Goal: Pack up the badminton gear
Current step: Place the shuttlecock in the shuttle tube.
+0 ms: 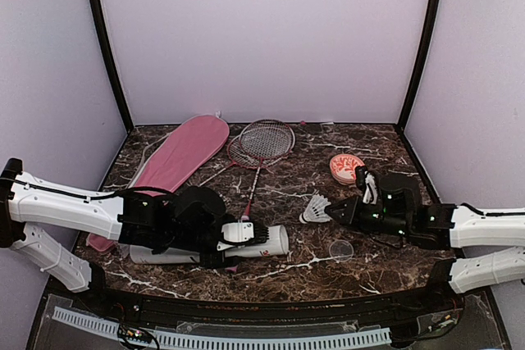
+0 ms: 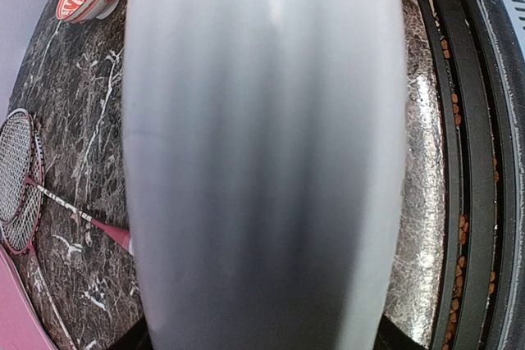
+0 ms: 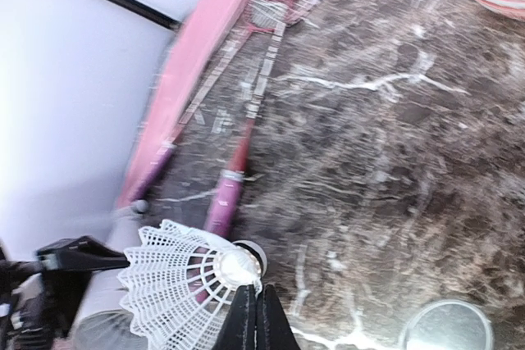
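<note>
Nearest item: the white tube [image 1: 275, 241] is laid on its side along the near part of the table [image 1: 369, 141], red logo at its right end. The left tool [image 1: 246, 235] is clamped across the tube about midway along; in the left wrist view the tube body fills the middle of the frame, so only bits of the fingers are seen there. A clear round disc [image 1: 340, 249] is lying flat on the table just right of the tube's right end, apart from it. Slightly farther back and right of the tube, the right tool [image 1: 332, 211] is closed tight, with one white shuttlecock [image 1: 314, 208] pinched by its feather skirt, cork end pointed toward the tube. The shuttlecock is seen near the tube's right end but apart from it; whether it touches the table cannot be told. Farther back and well right of the tube, a red-and-white patterned round piece [image 1: 346, 167] is resting on the table. Behind the tube, two red-framed rackets [image 1: 264, 141] are lying flat with heads overlapped; one pink handle is run down to the tube's far side, contact not resolvable. Behind and left of the tube, the long pink bag [image 1: 184, 152] is lying diagonally beside the rackets, wide end farthest from the tube.
</note>
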{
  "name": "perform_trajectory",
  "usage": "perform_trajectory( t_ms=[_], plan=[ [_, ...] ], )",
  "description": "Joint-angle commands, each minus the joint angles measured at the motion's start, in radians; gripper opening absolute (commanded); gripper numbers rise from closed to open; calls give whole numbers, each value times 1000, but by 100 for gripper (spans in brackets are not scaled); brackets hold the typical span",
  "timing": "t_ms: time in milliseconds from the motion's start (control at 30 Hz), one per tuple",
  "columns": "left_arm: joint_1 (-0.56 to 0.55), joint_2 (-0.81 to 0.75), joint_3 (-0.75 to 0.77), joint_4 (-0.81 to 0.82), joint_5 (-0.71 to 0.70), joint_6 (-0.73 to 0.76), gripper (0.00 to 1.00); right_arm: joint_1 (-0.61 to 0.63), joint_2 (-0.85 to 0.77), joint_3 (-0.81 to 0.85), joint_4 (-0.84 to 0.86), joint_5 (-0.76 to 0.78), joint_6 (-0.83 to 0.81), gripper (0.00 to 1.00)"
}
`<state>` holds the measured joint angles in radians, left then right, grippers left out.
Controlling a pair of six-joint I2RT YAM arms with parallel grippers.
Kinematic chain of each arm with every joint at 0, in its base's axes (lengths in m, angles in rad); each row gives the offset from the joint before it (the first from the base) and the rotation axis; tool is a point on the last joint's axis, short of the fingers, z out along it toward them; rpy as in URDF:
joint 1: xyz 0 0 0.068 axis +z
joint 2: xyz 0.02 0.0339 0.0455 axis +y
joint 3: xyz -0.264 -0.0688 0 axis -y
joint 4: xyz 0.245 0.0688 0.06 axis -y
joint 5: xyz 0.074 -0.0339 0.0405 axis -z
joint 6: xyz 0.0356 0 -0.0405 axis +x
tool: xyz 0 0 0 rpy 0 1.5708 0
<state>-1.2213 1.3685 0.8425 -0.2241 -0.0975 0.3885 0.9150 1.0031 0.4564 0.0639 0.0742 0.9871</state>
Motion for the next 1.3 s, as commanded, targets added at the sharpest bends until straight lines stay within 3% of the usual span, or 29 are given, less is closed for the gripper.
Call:
perform_trajectory(
  t_ms=[0,333,567,967,1267],
  plan=[
    [-4,-8,7,29,3,-20,63,-29,-88,-75,294,-150,27,0],
    [-9,19,14,37,21,-30,63,-31,-166,-133,447,-340,35,0],
    [-13,45,26,30,28,-36,63,-31,-176,-158,456,-411,30,0],
    [-24,52,31,24,-7,-37,63,-30,-203,-270,559,-408,44,0],
    [-29,52,29,25,-59,-35,62,-27,-107,-315,684,-450,82,0]
  ],
)
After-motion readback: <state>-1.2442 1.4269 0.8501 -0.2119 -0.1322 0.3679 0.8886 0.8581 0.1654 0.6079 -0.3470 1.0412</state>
